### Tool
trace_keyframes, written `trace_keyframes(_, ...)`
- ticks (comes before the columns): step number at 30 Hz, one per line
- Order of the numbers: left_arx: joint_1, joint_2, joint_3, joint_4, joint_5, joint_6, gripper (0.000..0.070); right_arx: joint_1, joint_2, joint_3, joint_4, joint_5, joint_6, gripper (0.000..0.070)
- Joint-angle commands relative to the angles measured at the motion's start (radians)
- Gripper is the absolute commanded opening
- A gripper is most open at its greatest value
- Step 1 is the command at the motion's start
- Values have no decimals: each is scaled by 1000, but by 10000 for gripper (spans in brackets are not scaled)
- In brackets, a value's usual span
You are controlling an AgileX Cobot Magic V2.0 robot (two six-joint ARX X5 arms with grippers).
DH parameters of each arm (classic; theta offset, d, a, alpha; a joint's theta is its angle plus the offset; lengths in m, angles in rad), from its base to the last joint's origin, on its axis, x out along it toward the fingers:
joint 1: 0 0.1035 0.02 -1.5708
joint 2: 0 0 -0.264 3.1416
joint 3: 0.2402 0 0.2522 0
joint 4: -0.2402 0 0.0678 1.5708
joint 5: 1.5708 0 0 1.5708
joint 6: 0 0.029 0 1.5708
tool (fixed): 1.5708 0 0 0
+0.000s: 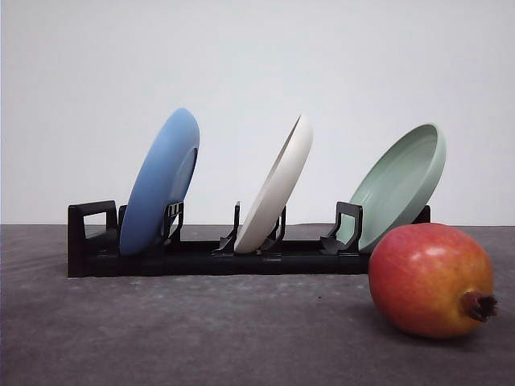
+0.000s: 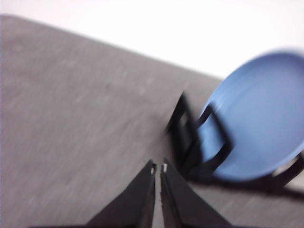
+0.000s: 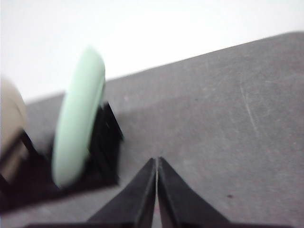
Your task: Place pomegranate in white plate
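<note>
Pomegranate (image 1: pixel 431 279) lies on surface (image 1: pixel 201 330) near right edge, in front of rack (image 1: pixel 217 256). White plate (image 1: pixel 278 186) tilted in rack's middle slot. Left gripper (image 2: pixel 158 167) jaws closed, empty; right gripper (image 3: pixel 156 161) same.

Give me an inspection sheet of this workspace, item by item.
Surface: dark grey table, lightly scuffed.
Job's things: pomegranate lies on the table at front right, calyx pointing right; white plate stands tilted in the middle slot of the black rack.
Clutter: blue plate in the left slot, pale green plate in the right slot, both tilted.
Grippers: left gripper above bare table near the blue plate, jaws closed, holding nothing; right gripper near the green plate, jaws closed, holding nothing.
Cables: nothing seen.
Surroundings: plain white wall.
</note>
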Motion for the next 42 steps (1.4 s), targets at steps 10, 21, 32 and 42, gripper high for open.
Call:
trace_keyframes(10, -7, 307, 454, -184, 168, -2, 4, -1, 216, 436, -218, -58, 78, 0)
trace_keyframes(21, -13, 613, 797, -256, 669, 122, 3, -1, 525, 844, -439, -425, -260, 0)
trace_keyframes(32, -48, 695, 832, -222, 801, 170, 2, -1, 561, 888, -432, -634, -304, 0)
trace_keyframes(42, -67, 736, 832, -221, 798, 195, 556, -1, 562, 888, -473, -628, -304, 339)
